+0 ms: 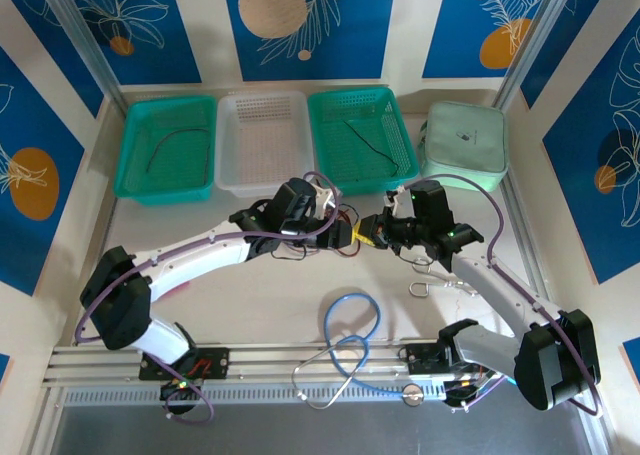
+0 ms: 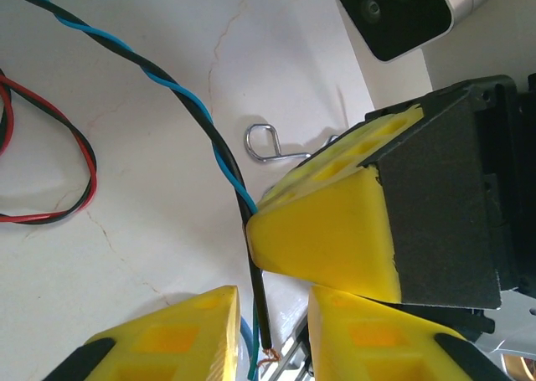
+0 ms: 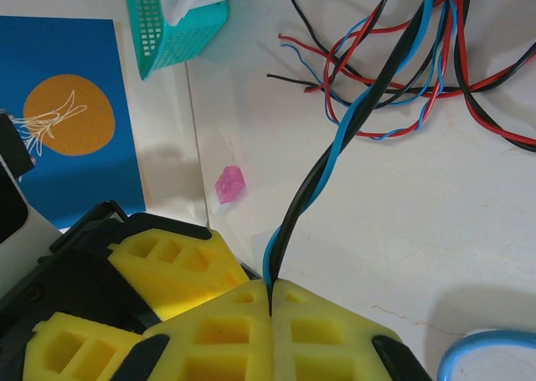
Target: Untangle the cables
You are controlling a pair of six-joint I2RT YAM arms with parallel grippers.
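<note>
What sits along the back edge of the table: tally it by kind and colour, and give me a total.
Teal baskets: 2
White basket: 1
Pale green case: 1
Total: 4

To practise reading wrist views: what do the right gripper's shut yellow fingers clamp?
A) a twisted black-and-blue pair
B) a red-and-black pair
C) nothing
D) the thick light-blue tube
A: in the right wrist view the twisted black-and-blue pair runs straight down into the seam between the closed fingers of the right gripper.
</note>
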